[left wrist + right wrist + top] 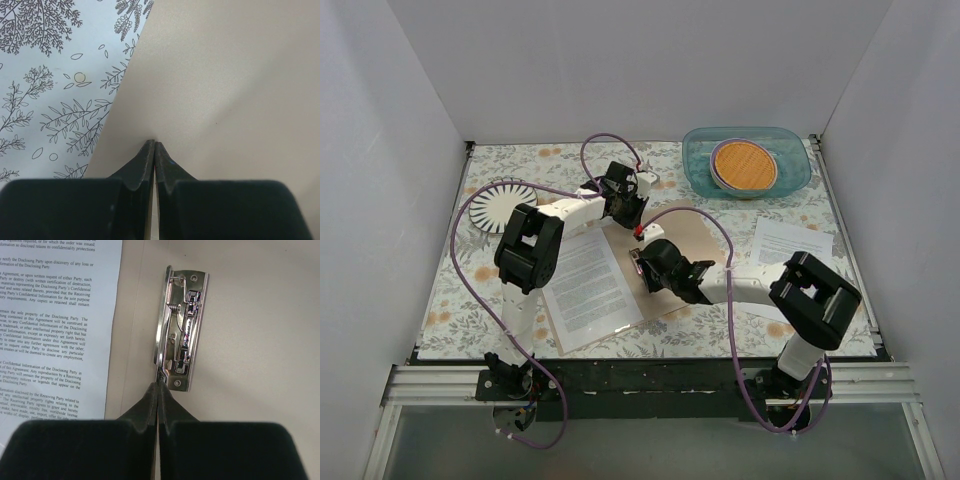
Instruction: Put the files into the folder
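The tan folder lies open in the middle of the table. One printed file rests on its left cover; a second file lies on the cloth to the right. My left gripper is shut, and its tips press on bare folder cover near the cover's edge. The right gripper is also shut. Its tips touch the near end of the metal spine clip, with the sheet's text just to the left. Nothing sits between either pair of fingers.
A clear blue bowl holding stacked plates with an orange mat stands at the back right. A white ribbed disc lies at the back left. White walls enclose the flowered tablecloth on three sides.
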You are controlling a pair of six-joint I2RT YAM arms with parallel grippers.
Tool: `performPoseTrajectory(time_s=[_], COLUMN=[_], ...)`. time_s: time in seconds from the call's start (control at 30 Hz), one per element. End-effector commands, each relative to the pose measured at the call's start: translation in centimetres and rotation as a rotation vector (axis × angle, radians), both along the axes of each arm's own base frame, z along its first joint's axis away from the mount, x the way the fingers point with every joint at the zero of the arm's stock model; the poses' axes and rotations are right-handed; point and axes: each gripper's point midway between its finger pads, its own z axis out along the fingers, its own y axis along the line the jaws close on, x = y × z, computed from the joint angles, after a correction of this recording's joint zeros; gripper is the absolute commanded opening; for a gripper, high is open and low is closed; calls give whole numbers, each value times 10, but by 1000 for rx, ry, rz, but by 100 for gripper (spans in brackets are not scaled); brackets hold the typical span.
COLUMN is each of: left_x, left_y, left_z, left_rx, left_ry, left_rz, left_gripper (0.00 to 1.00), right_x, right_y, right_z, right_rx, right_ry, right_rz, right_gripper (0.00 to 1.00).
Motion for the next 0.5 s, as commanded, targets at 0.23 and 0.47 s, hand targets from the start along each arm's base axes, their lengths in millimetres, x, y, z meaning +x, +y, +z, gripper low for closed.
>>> performPoseTrajectory(time_s=[0.23, 0.47], left_x=[-33, -36], left_y=[41, 43], left_z=[-50, -50], left_rx=[178, 180], left_ry=[132, 137], left_rz=[33, 28], left_gripper=[0, 0], right_x=[3, -3], right_y=[-2, -11], right_z=[-8, -24], right_rx=[-28, -57], right_ry=[5, 45], right_rz=[-23, -42], right_gripper=[1, 1])
